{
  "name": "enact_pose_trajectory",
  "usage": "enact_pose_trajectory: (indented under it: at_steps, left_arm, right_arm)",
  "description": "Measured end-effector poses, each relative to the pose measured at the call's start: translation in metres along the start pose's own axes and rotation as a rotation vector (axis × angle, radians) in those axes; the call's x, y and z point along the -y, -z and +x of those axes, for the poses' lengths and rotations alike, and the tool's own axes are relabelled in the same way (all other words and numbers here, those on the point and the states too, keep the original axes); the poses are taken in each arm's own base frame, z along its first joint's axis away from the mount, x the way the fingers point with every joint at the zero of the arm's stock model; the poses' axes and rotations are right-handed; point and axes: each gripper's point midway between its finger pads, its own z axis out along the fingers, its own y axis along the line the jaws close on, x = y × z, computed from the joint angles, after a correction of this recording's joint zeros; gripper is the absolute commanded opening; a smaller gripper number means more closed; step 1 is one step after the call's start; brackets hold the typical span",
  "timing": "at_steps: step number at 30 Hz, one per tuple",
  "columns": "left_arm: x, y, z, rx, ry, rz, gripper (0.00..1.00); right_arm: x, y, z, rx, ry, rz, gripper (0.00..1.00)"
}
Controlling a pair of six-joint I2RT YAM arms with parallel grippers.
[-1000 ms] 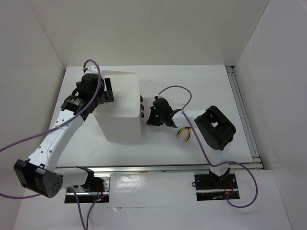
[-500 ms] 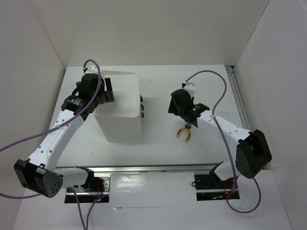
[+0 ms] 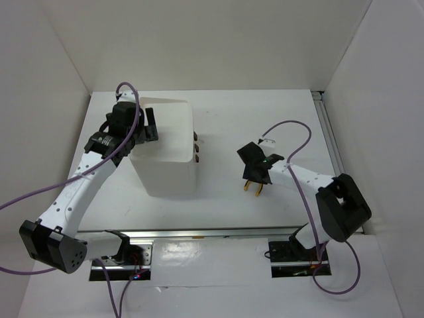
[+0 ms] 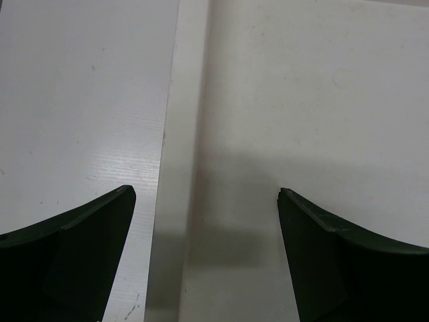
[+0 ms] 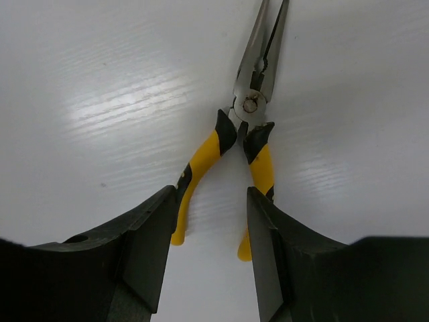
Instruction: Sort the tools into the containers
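Note:
The yellow-handled pliers lie flat on the white table, steel nose pointing away from me; the top view shows their handles right of the box. My right gripper is open, low over the handle ends, one finger outside each handle; in the top view it covers most of the pliers. The white plastic box stands at centre left, its dark brown drawer knobs facing right. My left gripper is open and empty over the box's left top edge. The other tools are out of view.
White walls enclose the table on three sides. A metal rail runs along the table's right edge. Purple cables loop from both arms. The arm bases sit on a rail at the near edge.
My right arm swung away from the drawer knobs to the right, then came down over the pliers. The left arm and the box have not moved.

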Motion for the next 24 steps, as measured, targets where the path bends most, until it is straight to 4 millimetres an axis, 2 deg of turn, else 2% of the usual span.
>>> enact_pose_trajectory:
  at_steps: [5,6,7,8,10,12,19,24]
  left_arm:
    - [0.001,0.0,0.0,-0.002,0.0,0.006,1.0]
    - [0.001,0.0,0.0,-0.002,0.0,0.007,1.0]
    - [0.001,0.0,0.0,-0.002,0.0,0.008,1.0]
    - [0.001,0.0,0.0,-0.002,0.0,0.008,1.0]
    - [0.002,0.0,0.0,-0.003,0.0,0.009,1.0]
    - [0.002,0.0,0.0,-0.002,0.0,0.009,1.0]
    - [-0.001,0.005,0.001,-0.004,-0.004,0.009,1.0]
    - [-0.007,0.026,-0.005,0.026,0.01,0.017,1.0]
  right_arm:
    - [0.003,-0.029,0.026,-0.079,0.032,0.063,0.51]
    - [0.0,-0.032,0.025,-0.074,0.023,0.063,0.5]
    - [-0.004,-0.034,0.023,-0.069,0.011,0.055,0.45]
    - [-0.007,-0.036,0.022,-0.065,0.005,0.05,0.32]
    - [-0.015,-0.04,0.018,-0.048,-0.017,0.032,0.13]
    - [-0.021,-0.043,0.014,-0.033,-0.032,0.016,0.0]
    - [-0.024,-0.042,0.011,-0.024,-0.039,0.006,0.0]
    - [-0.014,-0.029,0.004,-0.055,0.014,0.04,0.0]
